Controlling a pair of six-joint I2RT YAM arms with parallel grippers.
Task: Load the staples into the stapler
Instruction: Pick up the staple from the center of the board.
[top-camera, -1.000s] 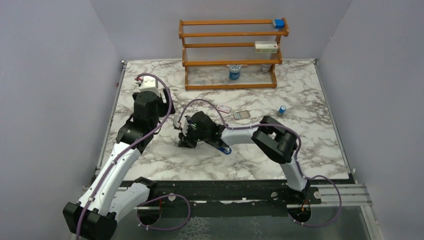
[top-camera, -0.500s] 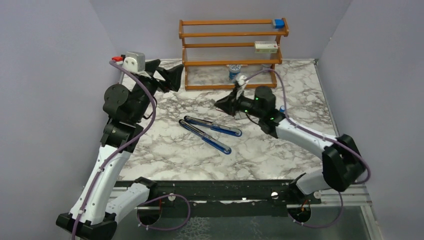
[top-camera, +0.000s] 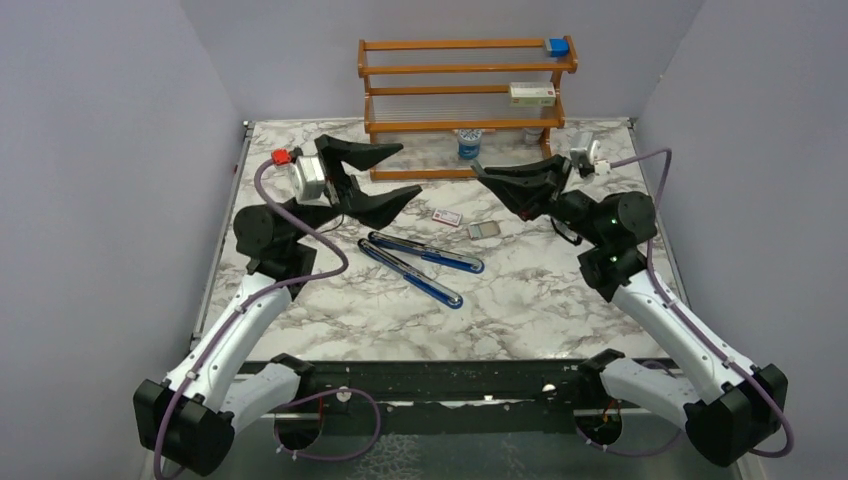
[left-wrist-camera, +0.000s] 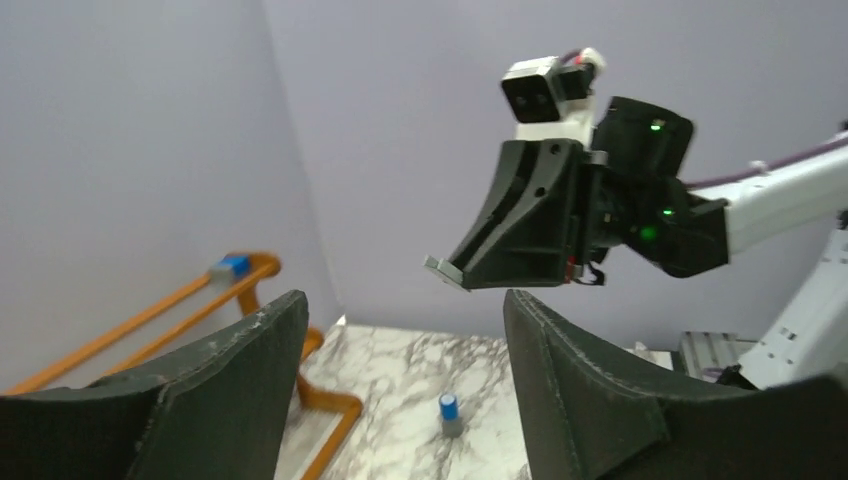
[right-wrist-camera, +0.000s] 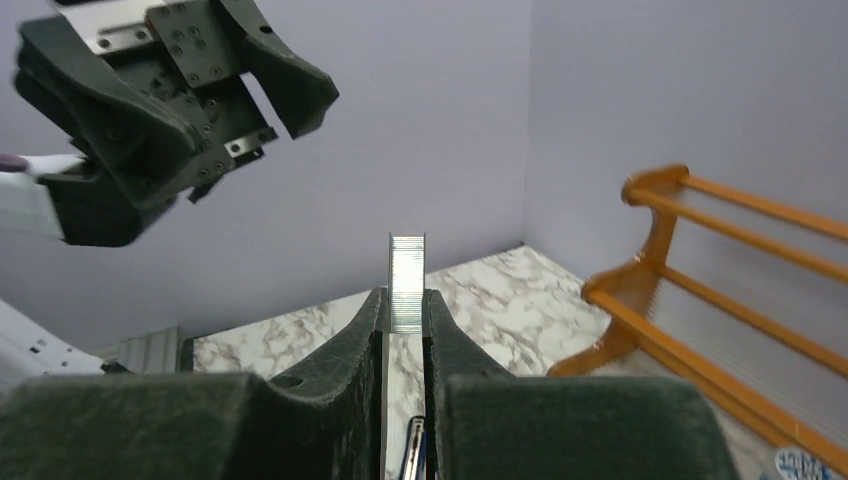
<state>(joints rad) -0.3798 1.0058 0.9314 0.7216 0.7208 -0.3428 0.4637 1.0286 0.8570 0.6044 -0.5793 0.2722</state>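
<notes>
The stapler (top-camera: 420, 262) lies opened in a V on the marble table, blue arms with the metal channel showing; a sliver of it shows in the right wrist view (right-wrist-camera: 413, 455). My right gripper (top-camera: 480, 172) hangs raised at the right, pointing left, and is shut on a short silver strip of staples (right-wrist-camera: 407, 283) standing upright between its fingertips. My left gripper (top-camera: 408, 170) is raised at the back left, wide open and empty, facing the right gripper (left-wrist-camera: 520, 240). Both grippers are above and behind the stapler.
A wooden rack (top-camera: 465, 105) stands at the back with a blue block, a box and a small jar. A pink-and-white box (top-camera: 447, 216) and a grey tray (top-camera: 483, 231) lie behind the stapler. A small blue cylinder (left-wrist-camera: 449, 408) stands on the table.
The right gripper left the stapler and rose rightward holding staples. The left gripper swung from the back-left corner to face right, open. The stapler now lies open.
</notes>
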